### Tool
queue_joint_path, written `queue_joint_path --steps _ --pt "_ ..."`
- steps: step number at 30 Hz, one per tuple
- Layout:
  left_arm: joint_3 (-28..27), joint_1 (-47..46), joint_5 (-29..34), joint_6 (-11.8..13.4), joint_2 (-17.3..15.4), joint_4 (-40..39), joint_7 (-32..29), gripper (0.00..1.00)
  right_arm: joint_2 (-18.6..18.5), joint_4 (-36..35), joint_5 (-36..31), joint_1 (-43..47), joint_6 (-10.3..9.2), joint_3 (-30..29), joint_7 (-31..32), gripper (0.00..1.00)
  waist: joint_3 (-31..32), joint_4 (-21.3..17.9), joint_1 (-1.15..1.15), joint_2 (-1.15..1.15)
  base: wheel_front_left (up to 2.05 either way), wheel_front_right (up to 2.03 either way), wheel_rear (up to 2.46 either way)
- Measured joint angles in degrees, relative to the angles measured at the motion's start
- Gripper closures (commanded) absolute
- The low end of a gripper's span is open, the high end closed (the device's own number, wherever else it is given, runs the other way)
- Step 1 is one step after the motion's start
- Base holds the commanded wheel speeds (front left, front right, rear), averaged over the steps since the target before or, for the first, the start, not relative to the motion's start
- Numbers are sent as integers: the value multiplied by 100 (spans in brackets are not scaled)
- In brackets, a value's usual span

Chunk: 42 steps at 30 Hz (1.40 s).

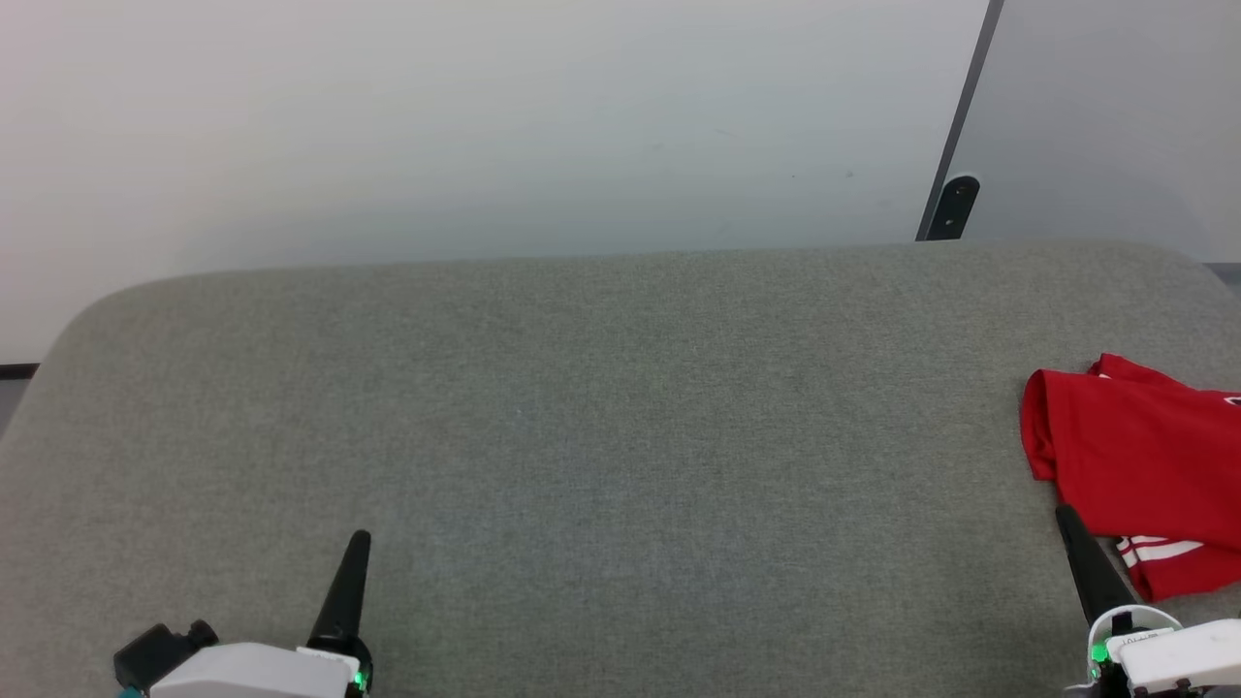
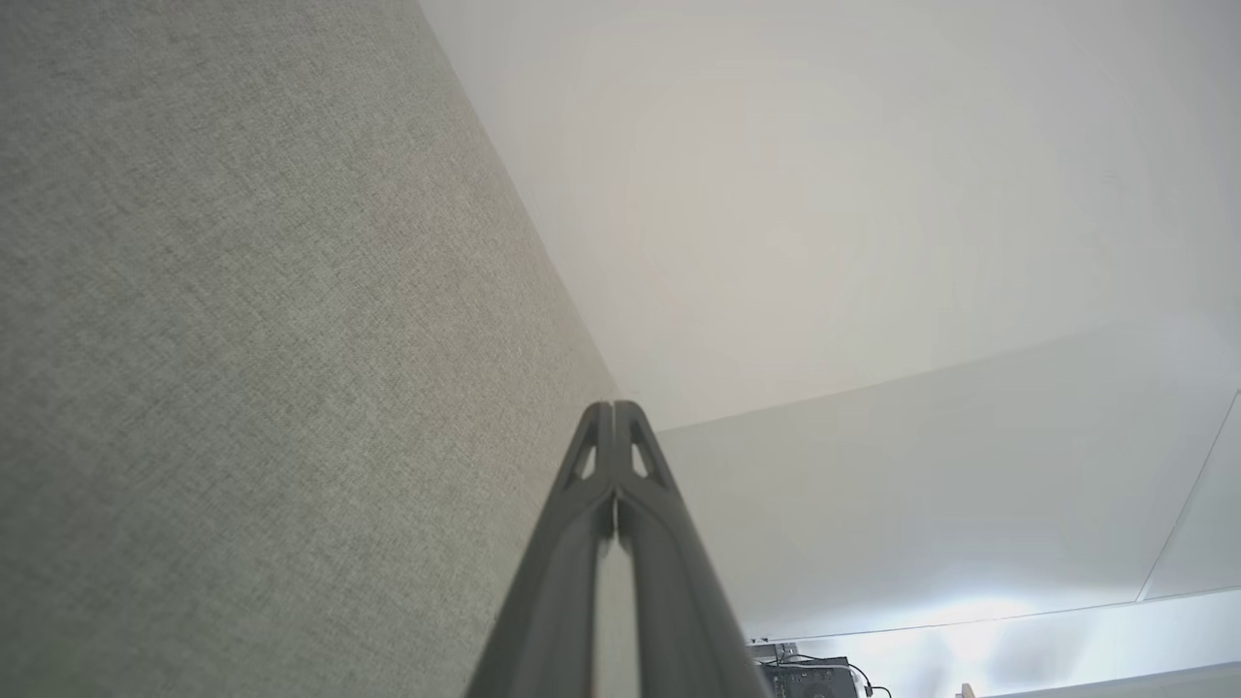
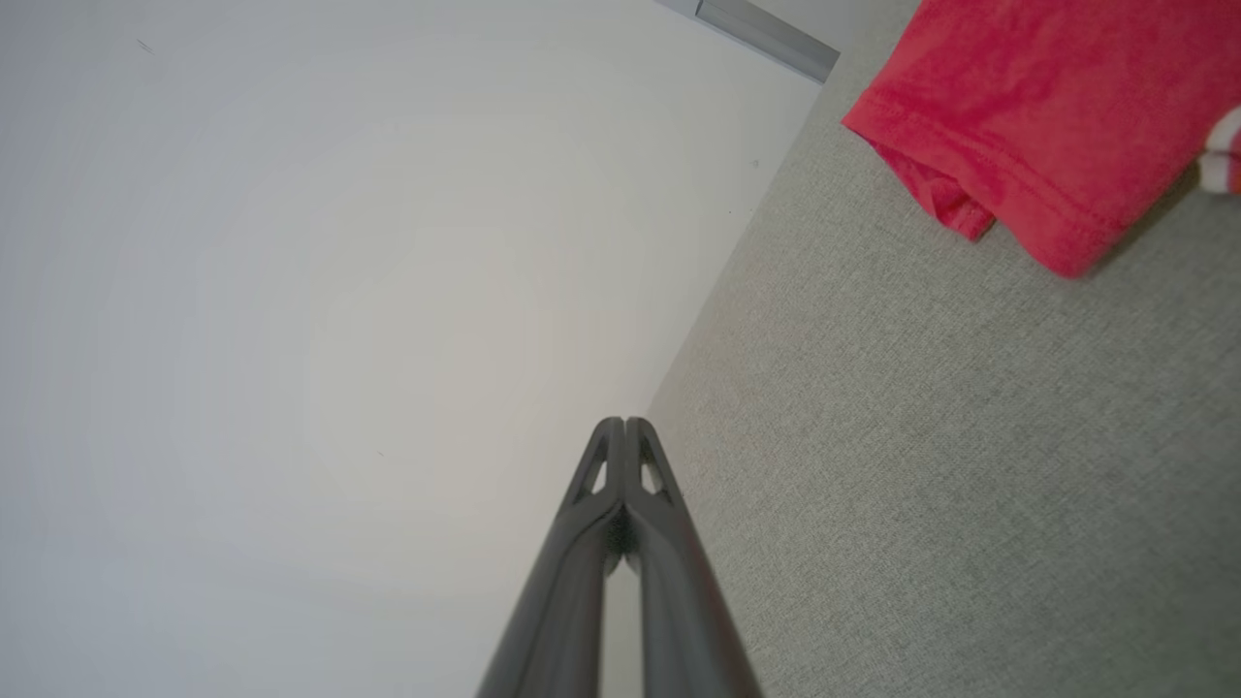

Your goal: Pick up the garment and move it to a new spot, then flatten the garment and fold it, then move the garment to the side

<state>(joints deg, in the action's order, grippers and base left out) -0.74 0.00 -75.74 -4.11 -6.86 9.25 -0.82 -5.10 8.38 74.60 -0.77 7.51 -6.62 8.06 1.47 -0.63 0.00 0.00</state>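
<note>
1. At your 3 o'clock on the grey padded surface, as the head camera sees it, lies the garment. It is red and doubled over on itself, with a strip of red-and-white trim showing at its near edge. Part of it runs past the picture's right border, so you cannot judge its full shape.
2. Your right gripper sits at 5 o'clock with both fingers pressed together, gripping nothing. From the head its tip seems to meet the cloth's near-left corner. The right wrist view shows bare grey fabric between fingertips and hem, with the garment off at about 1 o'clock, so they are apart.
3. Your left gripper sits at 7 o'clock, likewise closed tight and empty, well apart from the garment.
4. Both grippers hover above the near edge, pointing toward 12 o'clock. This looks like a rest pose, and it leaves the middle of the surface free for spreading and folding.
5. The garment at the right side suits either the start or the finish of the task. These views do not settle which.
6. Count: one garment, two grippers with two fingers each, and one grey surface.
</note>
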Motion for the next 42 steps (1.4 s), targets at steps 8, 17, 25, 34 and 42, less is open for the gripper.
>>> queue_joint_path --steps 8,17,25,34,42 --pt "-86 -115 -347 -68 63 94 -75 100 36 114 337 -112 -1 0 -21 100 -27 10 0 0 0 0 0" --pt "-169 -235 -708 -129 119 194 -170 100 84 232 699 -216 -1 0 -54 100 -58 22 0 0 0 0 0" --pt "-244 -339 -1004 -188 165 271 -253 100 123 327 999 -321 -1 0 -87 100 -86 33 0 0 0 0 0" --pt "-324 -448 -1319 -244 223 357 -338 100 168 428 1318 -403 -1 0 -109 100 -117 44 0 0 0 0 0" --pt "-390 -526 -1568 -294 269 436 -406 100 196 511 1568 -471 -1 0 -133 100 -145 55 0 0 0 0 0"
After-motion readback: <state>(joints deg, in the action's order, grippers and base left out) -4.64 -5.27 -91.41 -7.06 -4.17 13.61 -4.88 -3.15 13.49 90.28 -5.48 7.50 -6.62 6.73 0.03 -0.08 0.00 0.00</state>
